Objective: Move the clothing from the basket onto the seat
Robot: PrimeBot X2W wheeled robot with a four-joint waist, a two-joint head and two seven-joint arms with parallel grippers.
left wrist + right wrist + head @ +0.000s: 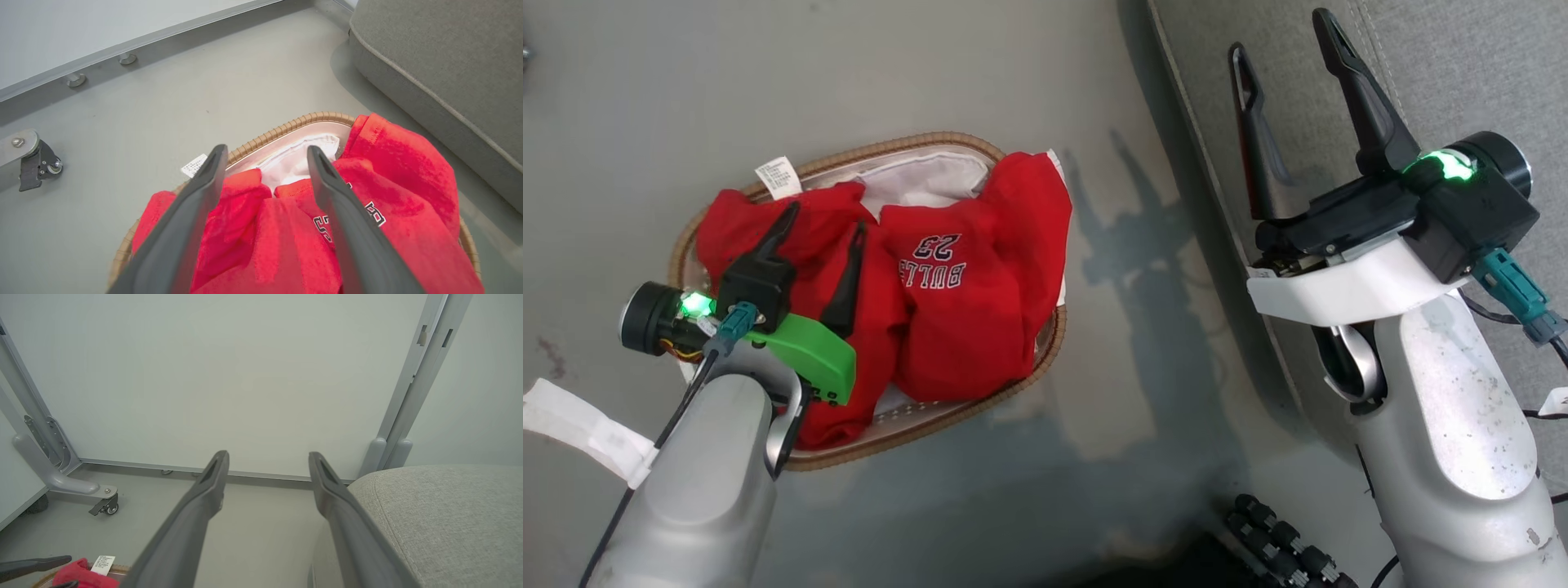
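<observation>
Two red garments fill the basket [947, 140] on the floor: one with white "BULLS 23" lettering [980, 286] on the right, a plainer one [768, 229] on the left. My left gripper [823, 216] hovers open just above the left garment, with nothing between its fingers; in the left wrist view its fingers [204, 183] frame the red fabric [282, 237] and the white liner [294, 159]. The grey seat [1462, 73] runs along the right. Over its edge my right gripper [1281, 33] stands open and empty; the right wrist view has the seat [441, 514] at lower right.
A white wall panel [245, 375] on a grey metal frame with a caster foot [104, 504] stands beyond the basket. Another caster [39, 161] sits on the floor to the left. My wheeled base's black rollers [1282, 539] lie near the bottom edge.
</observation>
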